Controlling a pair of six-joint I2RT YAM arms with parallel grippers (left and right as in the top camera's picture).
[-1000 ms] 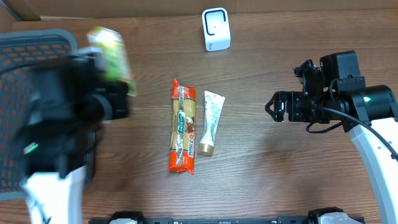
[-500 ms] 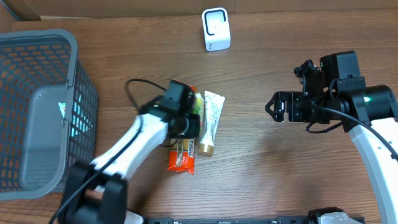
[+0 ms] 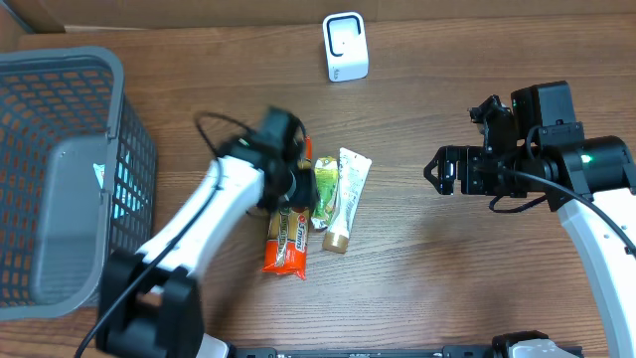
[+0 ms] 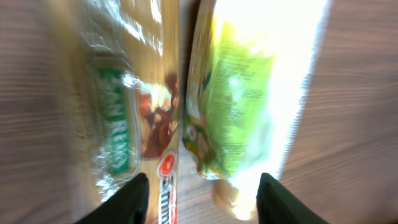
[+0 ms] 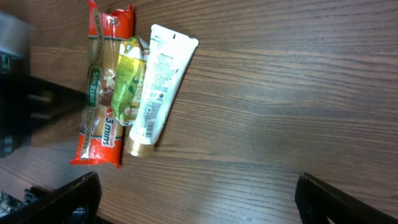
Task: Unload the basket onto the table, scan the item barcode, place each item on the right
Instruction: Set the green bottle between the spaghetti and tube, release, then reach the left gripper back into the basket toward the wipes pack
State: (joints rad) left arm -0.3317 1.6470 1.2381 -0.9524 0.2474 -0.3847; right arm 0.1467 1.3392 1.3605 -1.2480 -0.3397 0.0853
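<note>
- Brown wood-grain table (image 3: 447, 288) is seen carrying three packages side by side near its middle.
- A green crinkled plastic sachet (image 3: 324, 189) is laid between a long orange pasta packet (image 3: 288, 239) and a white squeeze tube with a gold cap (image 3: 348, 184), touching both.
- The left pincer (image 4: 202, 186) is held just above the sachet with its fingers spread, and nothing is pinched.
- The right pincer (image 3: 437, 171) is spread wide and empty, well to the right of the packages.
- A small white boxy scanner (image 3: 345, 47) is stood near the far edge, apart from the packages.
- A grey mesh plastic basket (image 3: 139, 179) is placed at the left.
</note>
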